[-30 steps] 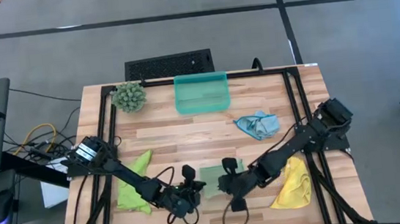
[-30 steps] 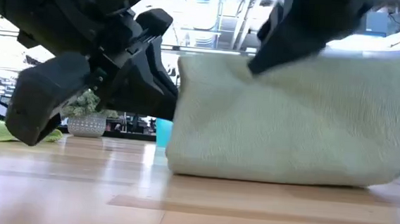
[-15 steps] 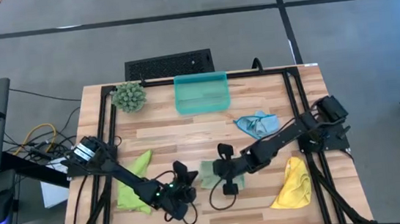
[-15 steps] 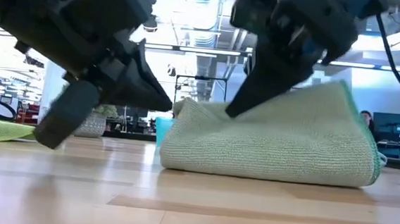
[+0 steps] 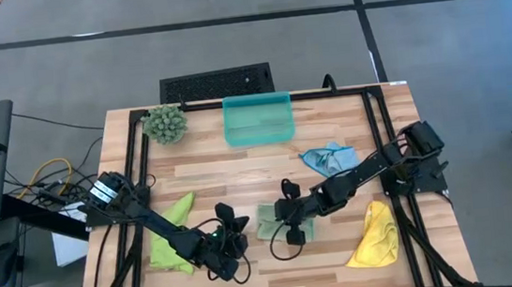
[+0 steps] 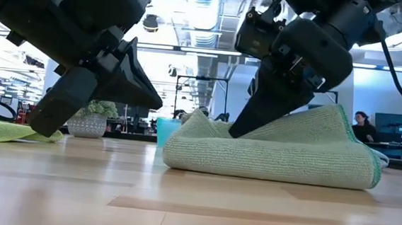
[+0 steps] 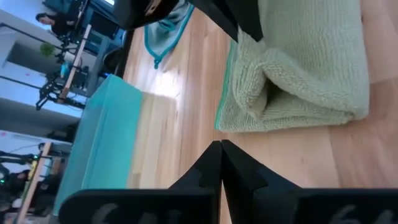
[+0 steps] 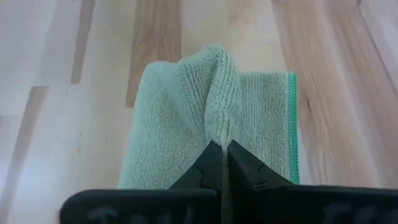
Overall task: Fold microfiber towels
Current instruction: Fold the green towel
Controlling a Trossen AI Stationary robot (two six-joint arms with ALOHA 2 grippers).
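Note:
The pale sage green towel (image 5: 269, 220) lies folded on the table near its front edge, its fold showing as a thick rounded edge (image 7: 273, 93). My right gripper (image 8: 222, 149) is shut on the towel's top. My left gripper (image 7: 221, 148) is shut with nothing in it. It hovers just left of the towel (image 6: 283, 157), apart from it. Three more towels lie on the wood: a lime green towel (image 5: 172, 232) at the left, a light blue towel (image 5: 328, 160) and a yellow towel (image 5: 373, 234) at the right. My right gripper pinches a raised ridge of the towel's upper layer (image 8: 217, 124) between its two fingertips (image 6: 241, 129). It comes slanting down from the table's right. The towel rests flat on the table, and only the pinched ridge is pulled up a little.
A teal tray (image 5: 257, 118) stands at the far edge and a spiky plant ball (image 5: 165, 123) sits to its left. Black frame rails (image 5: 136, 174) run along both sides of the table. Bare wood lies between the sage towel and the tray.
My right gripper has sunk and gone toward the table's far edge, still shut on the towel. The towel stood up tall below it and now lies low, folded over on itself. My left gripper has drawn back a little to the left and tipped.

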